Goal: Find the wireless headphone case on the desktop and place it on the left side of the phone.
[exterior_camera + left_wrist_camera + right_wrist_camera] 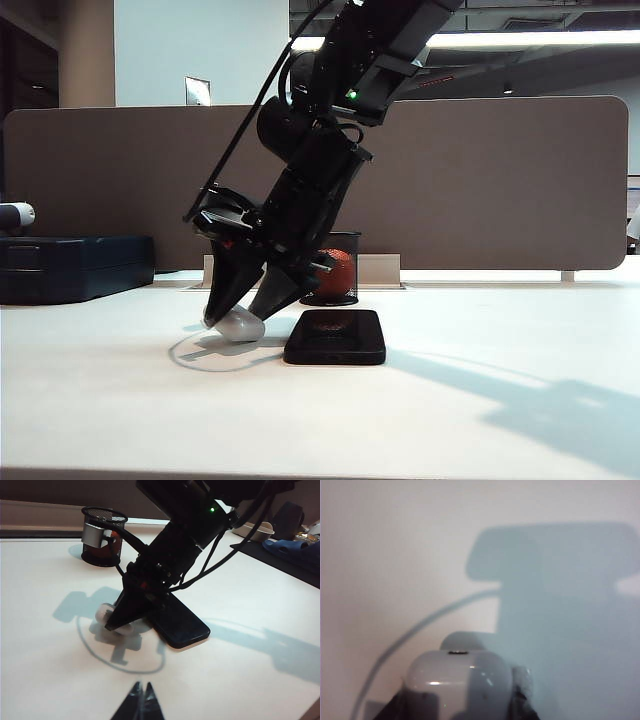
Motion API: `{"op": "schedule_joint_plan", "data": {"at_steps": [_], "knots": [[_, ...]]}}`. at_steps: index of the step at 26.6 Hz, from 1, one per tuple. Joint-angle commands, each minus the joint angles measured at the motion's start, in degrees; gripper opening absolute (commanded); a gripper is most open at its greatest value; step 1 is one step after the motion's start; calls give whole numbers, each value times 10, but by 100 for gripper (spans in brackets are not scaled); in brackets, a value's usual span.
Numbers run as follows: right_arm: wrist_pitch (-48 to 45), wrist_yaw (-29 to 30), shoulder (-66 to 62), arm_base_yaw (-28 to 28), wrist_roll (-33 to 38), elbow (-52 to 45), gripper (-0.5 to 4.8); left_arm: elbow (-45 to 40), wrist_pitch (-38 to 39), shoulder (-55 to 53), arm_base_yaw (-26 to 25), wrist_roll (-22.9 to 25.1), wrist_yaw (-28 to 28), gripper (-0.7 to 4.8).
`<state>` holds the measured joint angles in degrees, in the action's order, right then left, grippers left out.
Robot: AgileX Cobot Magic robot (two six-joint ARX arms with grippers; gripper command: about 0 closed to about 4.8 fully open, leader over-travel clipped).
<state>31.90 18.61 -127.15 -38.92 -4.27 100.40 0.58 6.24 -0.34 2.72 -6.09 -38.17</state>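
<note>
Bright overhead light, hard shadows on desktop (480, 400), wrist pic soft

The right arm (330, 150) is all matte black, chunky boxy links with a rounded joint housing, a tiny green LED (352, 95) lit near the top and black cables looping down the side. Its end effector (240, 312) has tapered wedge-shaped black fingers with a red spot up top. The left end effector (141, 703) shows only thin black fingertips

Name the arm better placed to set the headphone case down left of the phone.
Right. The right gripper already holds the wireless headphone case at the desktop, just left of the phone. The left gripper sits back, shut and empty.
</note>
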Motion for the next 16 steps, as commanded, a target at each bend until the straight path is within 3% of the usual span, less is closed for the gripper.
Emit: {"op": "schedule_joint_plan", "data": {"at_steps": [1, 8, 10, 14, 16], "knots": [[-3, -24, 0, -1, -2, 2, 157, 1, -7, 0, 1, 0, -2, -5], [-4, -36, 0, 0, -2, 2, 159, 1, -7, 0, 1, 0, -2, -5], [-4, -48, 0, 0, -2, 2, 220, 1, -7, 0, 1, 0, -2, -5], [-4, -52, 0, 0, -2, 2, 225, 1, -7, 0, 1, 0, -2, -5], [-5, -57, 0, 0, -2, 2, 272, 1, -7, 0, 1, 0, -2, -5]]}}
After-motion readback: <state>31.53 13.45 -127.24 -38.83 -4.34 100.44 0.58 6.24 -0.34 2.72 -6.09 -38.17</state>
